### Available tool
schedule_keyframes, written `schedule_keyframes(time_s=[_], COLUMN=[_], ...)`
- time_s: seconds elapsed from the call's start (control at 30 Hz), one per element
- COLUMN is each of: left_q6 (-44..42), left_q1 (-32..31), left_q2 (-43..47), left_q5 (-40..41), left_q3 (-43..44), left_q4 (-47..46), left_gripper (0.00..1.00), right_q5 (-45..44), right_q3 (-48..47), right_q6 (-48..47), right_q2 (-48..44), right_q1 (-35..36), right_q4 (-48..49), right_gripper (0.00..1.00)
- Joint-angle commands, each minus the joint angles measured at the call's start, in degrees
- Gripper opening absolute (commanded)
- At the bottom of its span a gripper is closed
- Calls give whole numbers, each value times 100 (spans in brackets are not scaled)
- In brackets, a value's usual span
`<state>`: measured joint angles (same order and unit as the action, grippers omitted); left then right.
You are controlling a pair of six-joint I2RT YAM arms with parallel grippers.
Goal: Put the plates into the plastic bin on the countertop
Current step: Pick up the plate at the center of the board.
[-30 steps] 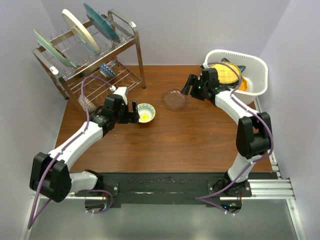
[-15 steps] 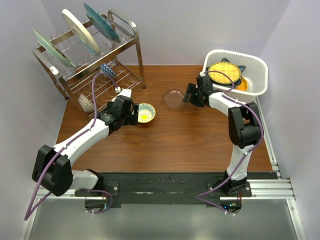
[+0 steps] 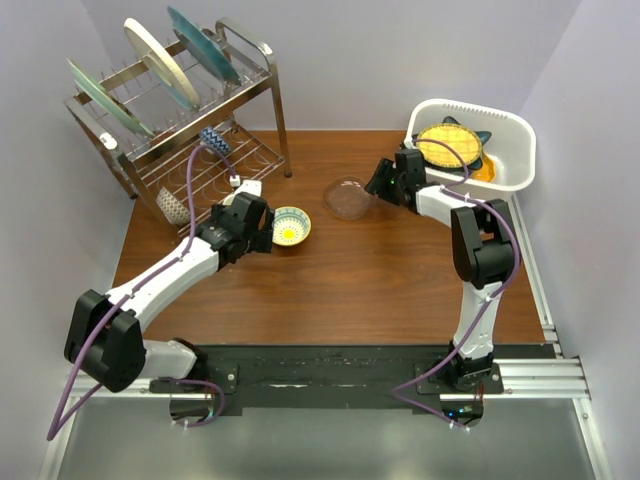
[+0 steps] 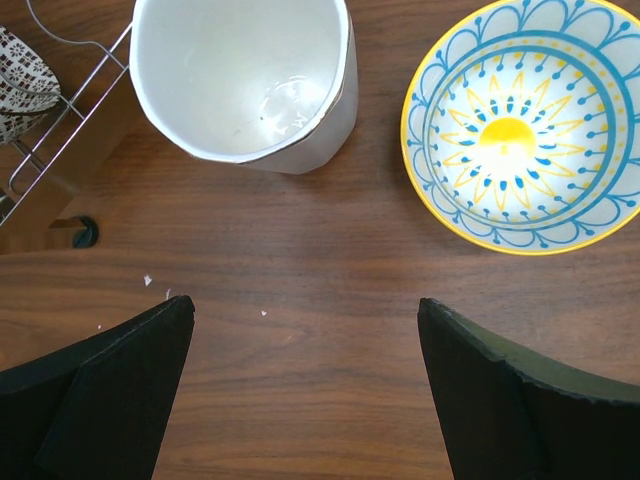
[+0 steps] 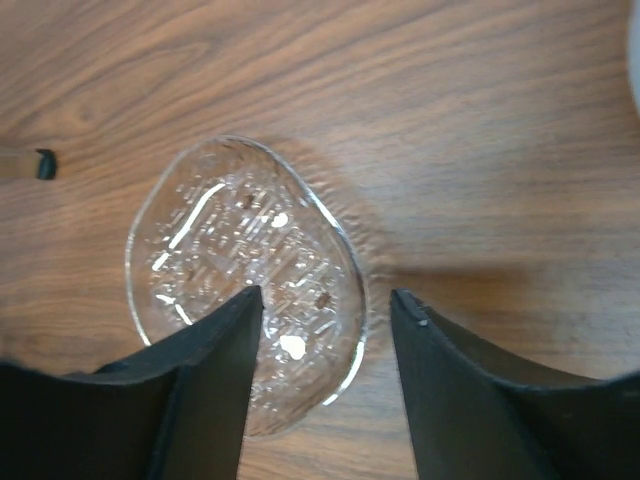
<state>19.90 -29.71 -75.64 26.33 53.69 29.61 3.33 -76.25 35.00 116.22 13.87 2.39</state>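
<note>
A clear glass plate (image 3: 348,197) lies flat on the countertop (image 3: 330,290), left of the white plastic bin (image 3: 516,141). The bin holds a yellow-brown patterned plate (image 3: 447,145) lying on a dark-blue one and an orange one. My right gripper (image 3: 382,181) is open at the glass plate's right side. In the right wrist view that gripper (image 5: 325,300) straddles the rim of the glass plate (image 5: 220,250), one finger over the glass and one over bare wood. My left gripper (image 3: 263,228) is open beside the small bowl (image 3: 291,225), with only wood between the jaws of the gripper (image 4: 305,310).
A wire dish rack (image 3: 190,120) at the back left holds a mint green plate (image 3: 100,97), a beige plate (image 3: 160,62) and a teal plate (image 3: 203,45) on edge. A white cup (image 4: 245,80) stands left of the bowl (image 4: 525,125), just ahead of my left fingers.
My right gripper has moved from the bin's edge down to the glass plate, and its jaws have narrowed. My left gripper has shifted slightly towards the rack, still wide open.
</note>
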Motion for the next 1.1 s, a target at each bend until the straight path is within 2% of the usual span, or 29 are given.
schedule_keyframes(time_s=[0.0,0.37,0.6,1.07], left_q6=[-39,-83,-83,-39], left_q1=[-34,-34,-34,-34], left_q2=[137,93,137,313], left_q5=[189,39,-49,-128], left_q3=[71,89,63,-25], left_q4=[-34,-104,-157,-192], left_gripper=[99,99,100,99], right_q5=[247,133,-263,-439], right_q3=[31,286,426,558], right_q6=[314,174,-63,-205], right_q2=[339,304,76,5], right_q1=[-7,151,344,599], right_q4=[-125,-186,-222,-503], right_gripper=[54,49,50,49])
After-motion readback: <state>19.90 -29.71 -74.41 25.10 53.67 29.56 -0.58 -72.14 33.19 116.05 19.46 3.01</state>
